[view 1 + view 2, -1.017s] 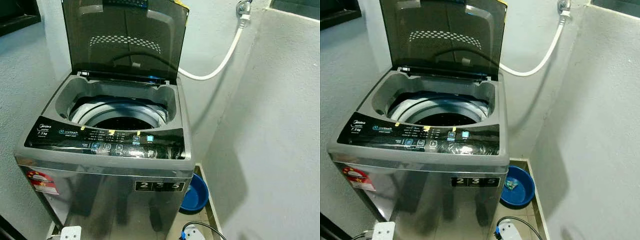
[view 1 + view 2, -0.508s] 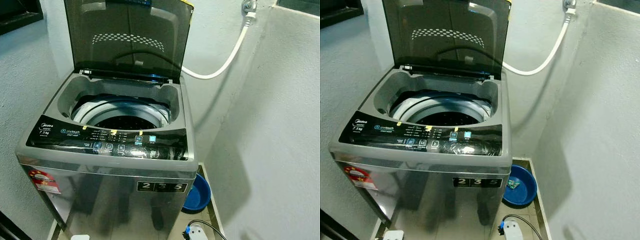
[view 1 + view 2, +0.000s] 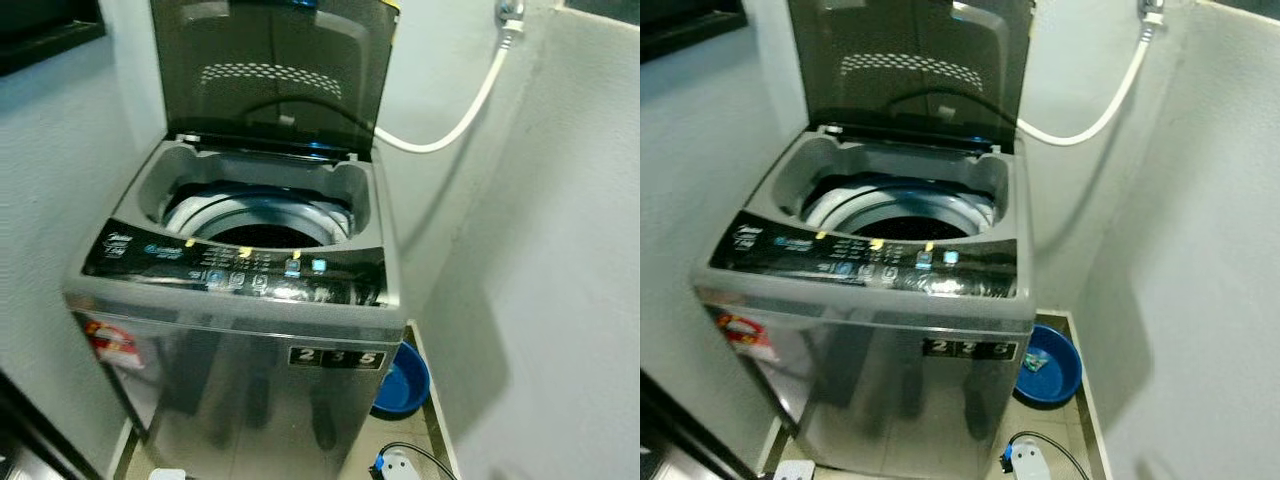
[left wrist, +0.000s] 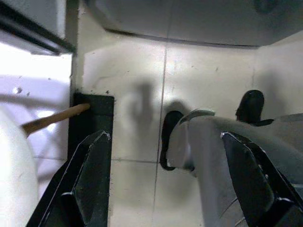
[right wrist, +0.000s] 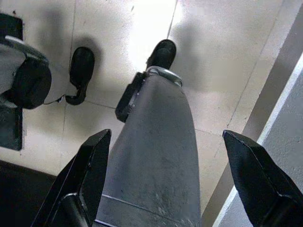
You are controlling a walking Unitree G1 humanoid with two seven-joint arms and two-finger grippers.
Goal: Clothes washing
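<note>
A grey top-loading washing machine [image 3: 250,350] stands before me with its dark lid [image 3: 272,75] raised against the wall. Its drum [image 3: 265,222] is open and dark inside; I cannot make out any clothes in it. A black control panel [image 3: 240,272] runs along the front edge. My left gripper [image 4: 170,182] hangs open over the tiled floor beside my leg. My right gripper [image 5: 170,177] hangs open as well, with my grey leg between its fingers in the view.
A white hose [image 3: 460,115] runs from a wall tap [image 3: 510,14] to the back of the machine. A blue basin [image 3: 405,380] sits on the floor to the machine's right, near the white housing of my right arm. Walls close in on both sides.
The whole picture has shifted: the camera has moved so the machine sits further right and slightly blurred. Nothing on the machine has changed.
</note>
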